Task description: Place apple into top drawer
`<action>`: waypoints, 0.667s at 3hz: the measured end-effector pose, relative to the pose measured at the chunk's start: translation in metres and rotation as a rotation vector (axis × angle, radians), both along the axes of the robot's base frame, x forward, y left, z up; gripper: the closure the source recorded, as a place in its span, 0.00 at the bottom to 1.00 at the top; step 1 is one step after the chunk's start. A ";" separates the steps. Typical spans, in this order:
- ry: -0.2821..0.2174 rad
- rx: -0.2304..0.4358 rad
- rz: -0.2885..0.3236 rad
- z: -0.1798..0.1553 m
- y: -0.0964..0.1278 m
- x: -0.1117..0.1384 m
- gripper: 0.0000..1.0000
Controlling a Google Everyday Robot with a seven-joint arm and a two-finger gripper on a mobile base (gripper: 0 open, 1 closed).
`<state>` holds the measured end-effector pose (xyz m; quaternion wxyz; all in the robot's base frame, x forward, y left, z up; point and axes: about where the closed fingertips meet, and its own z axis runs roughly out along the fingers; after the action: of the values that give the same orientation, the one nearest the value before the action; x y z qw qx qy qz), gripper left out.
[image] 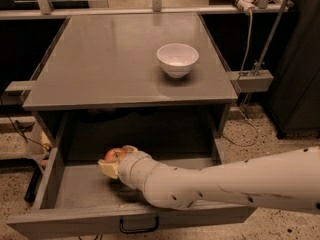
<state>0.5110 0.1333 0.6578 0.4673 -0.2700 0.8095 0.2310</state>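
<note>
here we are with the top drawer (70,225) pulled wide open below the front edge of the tabletop (110,64). its dark loop handle (139,228) shows at the middle of the flat front panel. the pale arm (235,184) comes in from the right and crosses low over the drawer's right half. the gripper (118,159) sits inside the drawer, below the left half of the tabletop's front edge.

and there is the apple (112,154), right at the gripper's tip. we see its red skin between a pale finger (131,148) on the far side and a yellowish finger (106,170) on the near side. both touch the fruit, so we call it pinched on the apple. the apple lies within the drawer's walls, left of centre and towards the back. whether it rests on the drawer floor or hangs just above it, we cannot tell.

up top, the white bowl (177,59) stands upright on the tabletop, towards the right edge and about midway between the front and back edges. it is well apart from the apple below. the drawer's left wall (50,176) stands near the gripper, not touching it.
</note>
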 end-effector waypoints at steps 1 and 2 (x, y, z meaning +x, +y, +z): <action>-0.006 0.045 -0.039 -0.021 -0.007 0.017 1.00; -0.027 0.064 -0.054 -0.030 -0.012 0.032 1.00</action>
<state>0.5432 0.1215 0.6277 0.4928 -0.2361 0.8022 0.2405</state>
